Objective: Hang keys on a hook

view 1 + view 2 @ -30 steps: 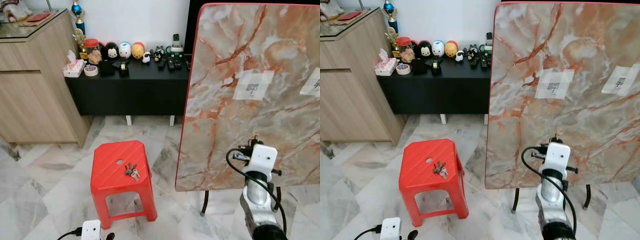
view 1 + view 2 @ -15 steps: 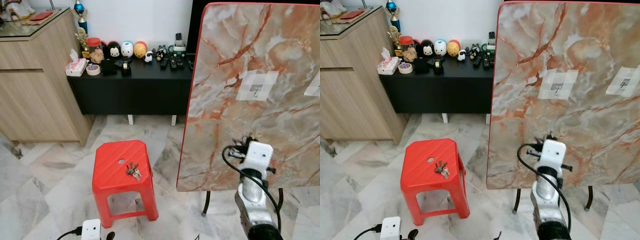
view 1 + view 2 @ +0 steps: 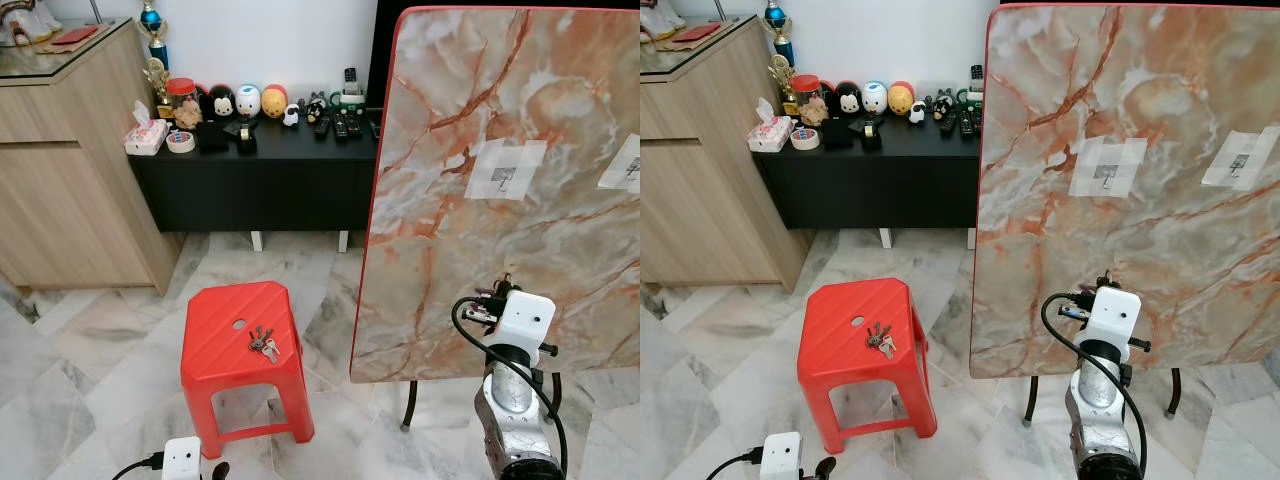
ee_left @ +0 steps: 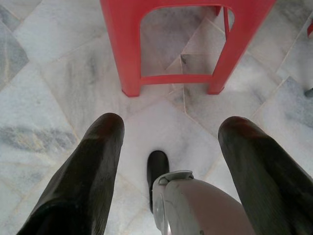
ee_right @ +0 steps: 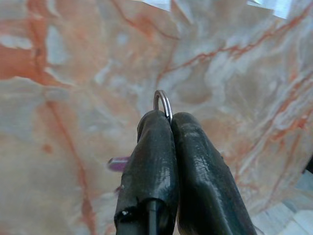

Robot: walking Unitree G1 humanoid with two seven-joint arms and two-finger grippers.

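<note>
Silver key ring (image 5: 162,103) juts from the right claw (image 5: 168,128), pinched tight, lower right of frame before the marble board (image 3: 500,120); the arm has barely shifted, so hanging seems unstarted. Left claw (image 4: 171,147) hangs wide.

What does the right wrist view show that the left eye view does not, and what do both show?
Right wrist view alone: the right tool pinched shut on a key ring, its loop poking out past the fingertips. Left eye view alone: a bunch of keys on the red stool, the two taped hooks, and the black cabinet. Both: the upright marble board.
</note>
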